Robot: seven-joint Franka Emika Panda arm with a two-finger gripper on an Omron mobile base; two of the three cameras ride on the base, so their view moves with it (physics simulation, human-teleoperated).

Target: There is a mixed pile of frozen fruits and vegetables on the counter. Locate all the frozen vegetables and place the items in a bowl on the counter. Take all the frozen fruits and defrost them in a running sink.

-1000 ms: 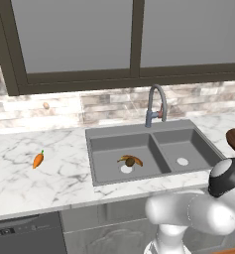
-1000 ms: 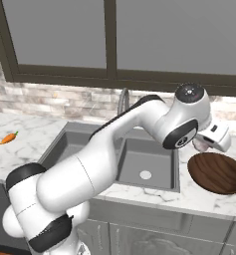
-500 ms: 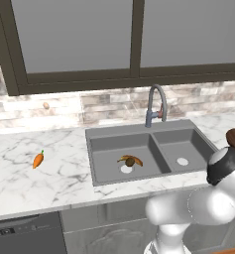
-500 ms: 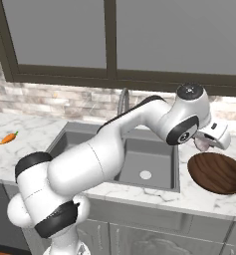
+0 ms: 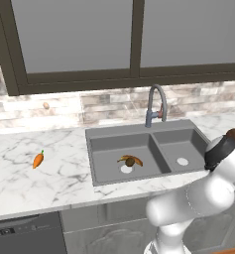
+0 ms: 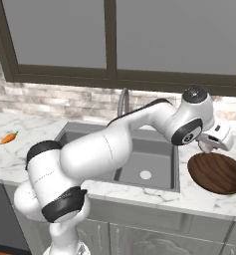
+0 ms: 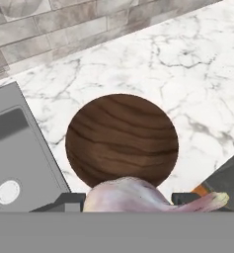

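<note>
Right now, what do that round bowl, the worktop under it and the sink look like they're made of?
The bowl looks like dark reddish-brown wood: wavy grain bands cross it, with a dull finish. The counter looks like polished white marble, judging by its grey veins, though it could be an imitation. The sink is uniform matte dark grey, perhaps composite stone or coated metal; the look leaves that open.

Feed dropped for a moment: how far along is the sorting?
Done: curved brownish-yellow banana and brown oval kiwi lie in the dark grey sink. In hand: gripper holds the pinkish-white bulb above the wooden bowl. Left: orange carrot on the marble counter.
</note>
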